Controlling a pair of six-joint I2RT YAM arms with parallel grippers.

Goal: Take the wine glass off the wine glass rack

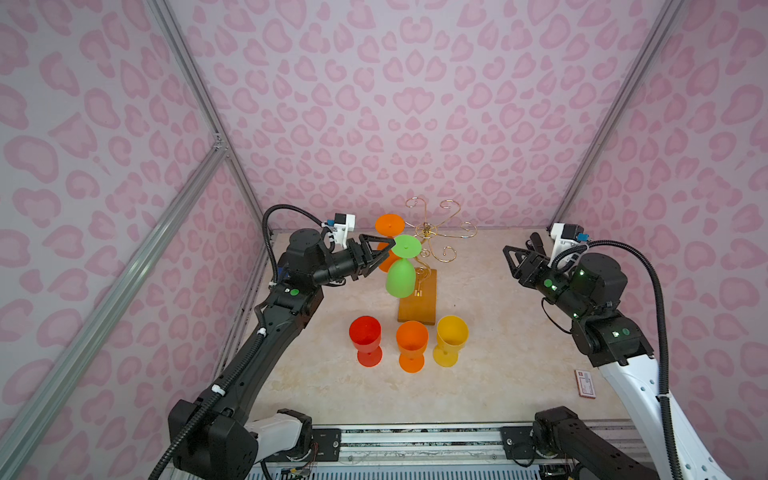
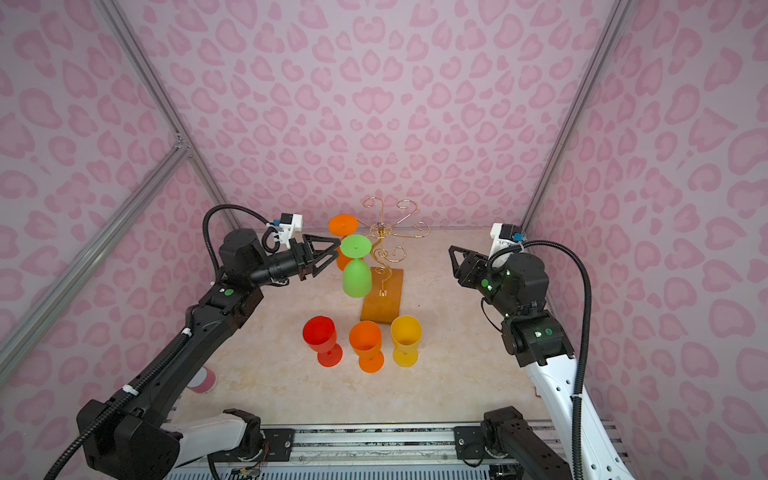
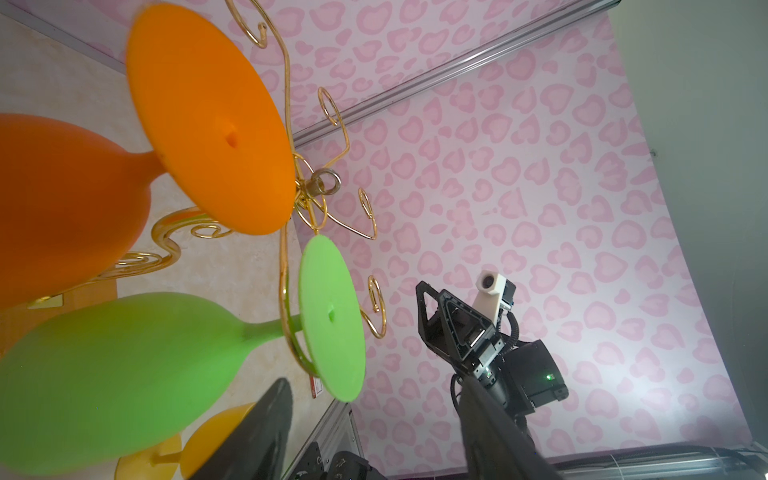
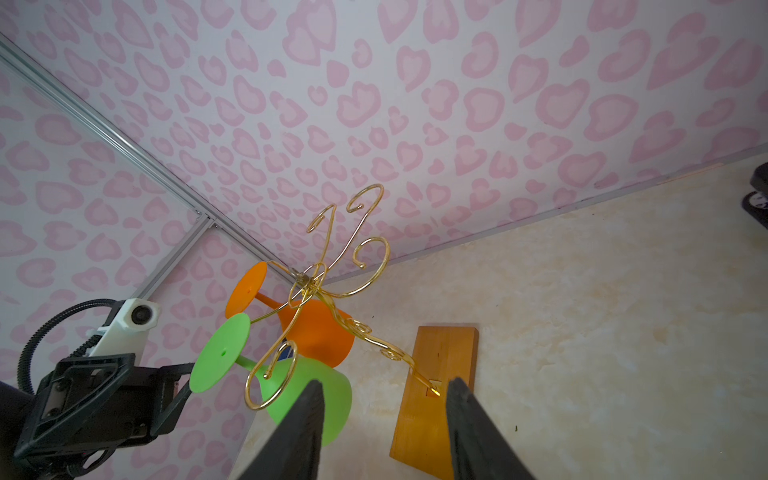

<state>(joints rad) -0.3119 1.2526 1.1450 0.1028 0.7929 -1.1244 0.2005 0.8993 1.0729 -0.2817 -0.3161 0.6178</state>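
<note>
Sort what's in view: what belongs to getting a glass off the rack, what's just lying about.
Job: wine glass rack; hanging green wine glass; hanging orange wine glass; left hand.
Lying about: standing red wine glass; standing orange wine glass; standing yellow wine glass; card.

hanging orange wine glass (image 1: 389, 224): bowl mostly hidden behind left end effector (image 1: 388, 254) and green wine glass (image 1: 400, 280) in both top views. red card (image 1: 585, 384): print too small to read.
</note>
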